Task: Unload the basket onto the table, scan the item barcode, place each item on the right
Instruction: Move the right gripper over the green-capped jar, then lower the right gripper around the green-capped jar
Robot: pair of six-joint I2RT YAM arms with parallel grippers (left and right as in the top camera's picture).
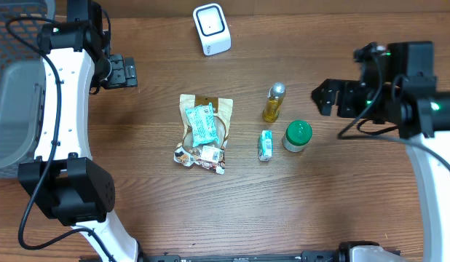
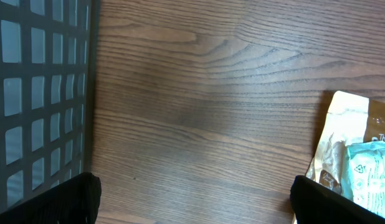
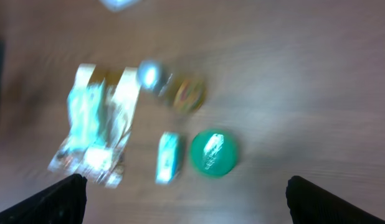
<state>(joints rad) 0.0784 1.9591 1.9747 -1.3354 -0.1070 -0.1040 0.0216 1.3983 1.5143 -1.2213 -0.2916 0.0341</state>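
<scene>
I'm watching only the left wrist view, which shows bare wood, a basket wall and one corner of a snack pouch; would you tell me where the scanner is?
Observer: The white scanner sits past the snack pouch, on the side away from the robot.
Operator: Thank you. Does anything else lie near the pouch?
Observer: Yes, to its right there is a small bottle of yellow liquid, a teal carton and a green-lidded jar.
Operator: Is the right gripper holding anything?
Observer: No, the right gripper is open and empty, hovering just right of the bottle.
</scene>
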